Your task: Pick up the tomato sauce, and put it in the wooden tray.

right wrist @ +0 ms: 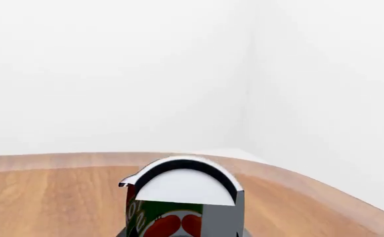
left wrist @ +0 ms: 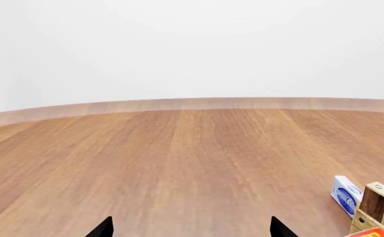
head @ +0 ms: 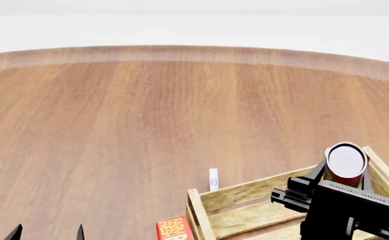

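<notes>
Right pincer (head: pixel 344 172) is clenched on the tomato sauce (head: pixel 346 163), gripping the small can from both sides and holding it up in the air above the wooden tray (head: pixel 248 192). In the head view the can's plain white top faces the camera, with a band of red label showing under it, and it hangs over the far right part of the tray, near the right-hand rail. The right wrist view shows the same can close up, with its white end, a dark rim and the red and green label (right wrist: pixel 172 217) below.

Left pincer (left wrist: pixel 192 229) sits low over the bare wooden desk (head: pixel 114 125), well to the left of the tray; its two dark fingertips (left wrist: pixel 103 228) stand well apart with nothing between them, so it is released.

Just outside the tray's near left corner lies a red and orange box (head: pixel 172 228). A small white and blue packet (head: pixel 213 179) stands on the desk just beyond the tray's far rail.
</notes>
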Motion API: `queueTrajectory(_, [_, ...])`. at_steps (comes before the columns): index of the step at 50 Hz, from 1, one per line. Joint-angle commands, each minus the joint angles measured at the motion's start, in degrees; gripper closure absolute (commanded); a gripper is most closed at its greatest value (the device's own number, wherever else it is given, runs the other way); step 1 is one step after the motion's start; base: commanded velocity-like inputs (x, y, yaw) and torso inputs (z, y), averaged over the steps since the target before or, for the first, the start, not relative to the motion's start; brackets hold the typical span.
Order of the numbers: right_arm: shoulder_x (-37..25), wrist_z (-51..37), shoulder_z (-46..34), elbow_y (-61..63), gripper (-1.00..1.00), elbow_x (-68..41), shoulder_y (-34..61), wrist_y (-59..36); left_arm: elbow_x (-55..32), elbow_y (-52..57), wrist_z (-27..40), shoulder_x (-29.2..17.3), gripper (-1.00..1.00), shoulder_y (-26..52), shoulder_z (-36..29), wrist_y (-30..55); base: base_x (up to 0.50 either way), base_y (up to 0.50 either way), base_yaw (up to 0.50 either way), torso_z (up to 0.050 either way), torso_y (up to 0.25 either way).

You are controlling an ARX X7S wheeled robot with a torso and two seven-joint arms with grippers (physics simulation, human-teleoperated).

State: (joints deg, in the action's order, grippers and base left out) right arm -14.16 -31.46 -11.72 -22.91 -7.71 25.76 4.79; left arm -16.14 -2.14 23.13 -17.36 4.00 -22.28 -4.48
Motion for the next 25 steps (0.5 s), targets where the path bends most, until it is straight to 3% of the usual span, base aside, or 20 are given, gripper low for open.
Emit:
queueTrajectory(1, [0.67, 1.66, -0.40, -7.00, 1.00, 1.00, 4.52, -0.13, -0.07, -0.17, 0.09, -0.02, -1.00, 0.10, -0.19, -0.13, 0.00, 0.00, 0.00, 0.000, 0.000])
queueTrajectory(25, [4.62, 10.56, 2.03, -37.66, 1.00, -4.81, 15.95, 9.49, -0.30, 0.81, 0.64, -0.45, -1.00, -0.10, -0.50, 0.39, 0.00, 0.00, 0.00, 0.000, 0.000])
